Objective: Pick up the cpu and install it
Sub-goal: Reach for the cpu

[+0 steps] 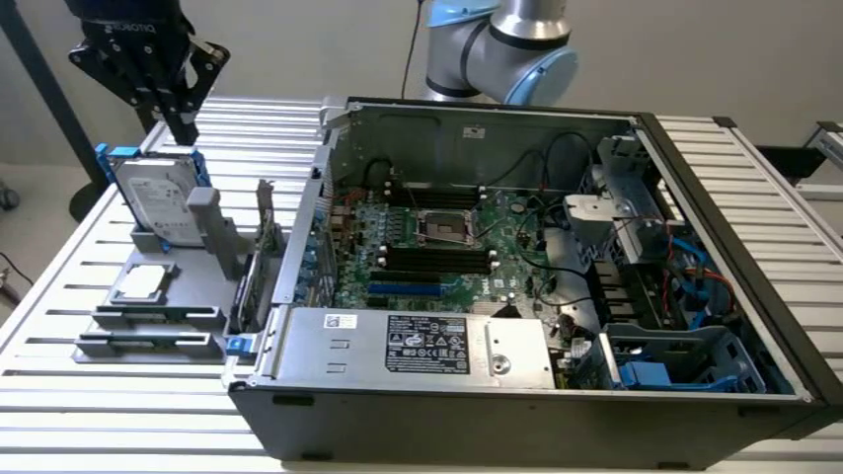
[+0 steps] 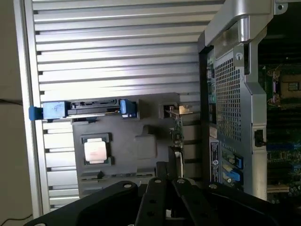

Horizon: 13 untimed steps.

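Where the slatted table (image 1: 53, 296) runs along the exterior view's left, the gripper (image 1: 181, 126) hangs near the upright hard drive (image 1: 156, 202), its fingers pressed together on nothing and touching no part. Just nearer the camera, the cpu (image 1: 142, 283) lies flat on a grey holder (image 1: 208, 232), silver face up, with two memory sticks (image 1: 156, 317) in front of it. To the right stands the open case (image 1: 527, 425). Its socket (image 1: 445, 229) sits mid-motherboard, well apart from the cpu. In the wrist view the cpu (image 2: 96, 151) lies on the holder, to the left of the closed fingertips.
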Tool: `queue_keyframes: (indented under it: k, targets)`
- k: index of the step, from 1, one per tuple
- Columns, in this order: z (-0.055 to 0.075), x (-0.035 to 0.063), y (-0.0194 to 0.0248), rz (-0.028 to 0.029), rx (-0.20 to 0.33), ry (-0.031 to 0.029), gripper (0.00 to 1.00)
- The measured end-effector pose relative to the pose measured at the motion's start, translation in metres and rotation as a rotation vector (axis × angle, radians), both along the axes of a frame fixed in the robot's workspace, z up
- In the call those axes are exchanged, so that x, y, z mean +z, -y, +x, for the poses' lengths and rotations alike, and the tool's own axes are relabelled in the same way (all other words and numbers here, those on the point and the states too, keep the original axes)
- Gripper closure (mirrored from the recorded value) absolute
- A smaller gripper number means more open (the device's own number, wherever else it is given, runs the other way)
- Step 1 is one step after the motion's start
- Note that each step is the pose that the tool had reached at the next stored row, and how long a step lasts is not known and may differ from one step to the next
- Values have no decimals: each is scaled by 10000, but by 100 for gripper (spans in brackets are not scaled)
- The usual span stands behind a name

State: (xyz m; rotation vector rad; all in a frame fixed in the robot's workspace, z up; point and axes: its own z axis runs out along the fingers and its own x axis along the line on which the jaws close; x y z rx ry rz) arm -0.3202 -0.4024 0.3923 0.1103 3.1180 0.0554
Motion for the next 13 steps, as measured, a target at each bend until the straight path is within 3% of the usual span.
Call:
queue_keyframes:
  k: [13]
  targets:
    - [-391, -72, 1, -177, 49, -43, 89]
